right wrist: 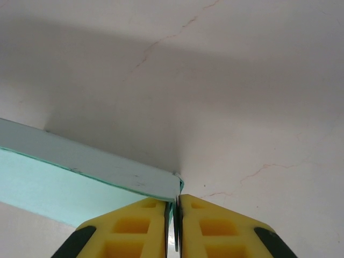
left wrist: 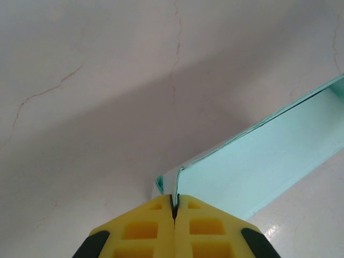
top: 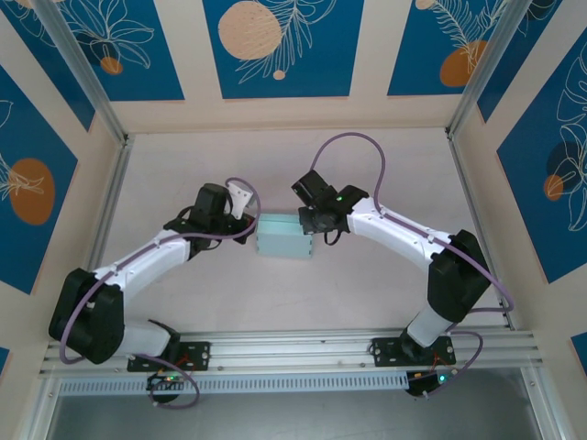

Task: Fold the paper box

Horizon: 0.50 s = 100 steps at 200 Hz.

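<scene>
On the left, a cream wall (top: 37, 247) carries blue panels with white leaf drawings and orange discs. A slanted metal post (top: 83, 69) marks the far left corner. The back wall (top: 275, 105) and the right wall (top: 541, 165) have the same blue panels, and a second post (top: 481, 69) stands in the far right corner. A ribbed metal rail (top: 303, 348) runs along the near edge and bears both arm bases.

The table (top: 367, 293) is a pale, faintly pinkish, matt surface. In the left wrist view thin hairline cracks wander across it (left wrist: 80, 80), and broad soft shadows lie on it.

The left gripper (left wrist: 173, 200) reaches in from the left. Its yellow fingers (left wrist: 140, 231) are pressed together on the thin corner edge of the paper box (left wrist: 258, 166), at the box's left end.

The paper box (top: 282, 236) sits on the table at mid-depth, between the two grippers, as a small light-blue rectangular form.

The right gripper (right wrist: 173, 207) meets the box's right end. The box's corner edge (right wrist: 134, 183) runs in between its yellow fingers (right wrist: 215, 231), and a thin sliver of light shows beside the paper; whether they clamp it I cannot tell. More fine cracks cross the table to the right (right wrist: 258, 172).
</scene>
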Tool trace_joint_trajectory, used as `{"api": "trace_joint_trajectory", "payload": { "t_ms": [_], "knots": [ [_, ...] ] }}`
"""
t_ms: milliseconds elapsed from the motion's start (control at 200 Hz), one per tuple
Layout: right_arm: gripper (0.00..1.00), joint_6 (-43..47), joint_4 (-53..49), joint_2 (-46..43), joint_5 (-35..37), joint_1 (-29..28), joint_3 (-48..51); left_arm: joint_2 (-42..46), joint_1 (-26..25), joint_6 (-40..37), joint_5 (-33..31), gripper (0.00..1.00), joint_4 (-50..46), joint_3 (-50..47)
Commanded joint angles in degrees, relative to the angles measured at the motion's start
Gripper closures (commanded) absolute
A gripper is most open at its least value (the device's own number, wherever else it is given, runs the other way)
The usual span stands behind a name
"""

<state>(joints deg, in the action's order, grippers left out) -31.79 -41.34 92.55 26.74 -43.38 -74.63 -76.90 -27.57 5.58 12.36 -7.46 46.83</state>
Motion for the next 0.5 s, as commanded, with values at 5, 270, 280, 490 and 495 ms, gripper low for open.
{"api": "trace_joint_trajectory", "payload": {
  "t_ms": [5,270,280,490,495],
  "knots": [
    [0.84,-1.5,-0.6,0.5,0.7,-0.8,-1.1,1.6,-1.0,0.7,-0.2,1.00,2.2,-1.5],
    [0.81,-0.9,-1.6,0.3,2.3,-1.2,-1.0,1.8,-1.0,0.1,-0.4,1.00,2.3,-1.5],
    [0.81,-1.0,-1.6,0.3,2.3,-1.2,-1.0,1.8,-0.9,0.1,-0.4,1.00,2.3,-1.5],
    [0.84,-1.0,-2.0,-0.8,2.7,-1.7,-1.0,2.1,-0.9,-0.3,-0.8,1.00,2.2,-1.3],
    [0.84,-1.1,-2.1,-0.8,2.8,-1.8,-1.0,2.1,-1.0,-0.3,-0.8,1.00,2.3,-1.4]
  ]
}}
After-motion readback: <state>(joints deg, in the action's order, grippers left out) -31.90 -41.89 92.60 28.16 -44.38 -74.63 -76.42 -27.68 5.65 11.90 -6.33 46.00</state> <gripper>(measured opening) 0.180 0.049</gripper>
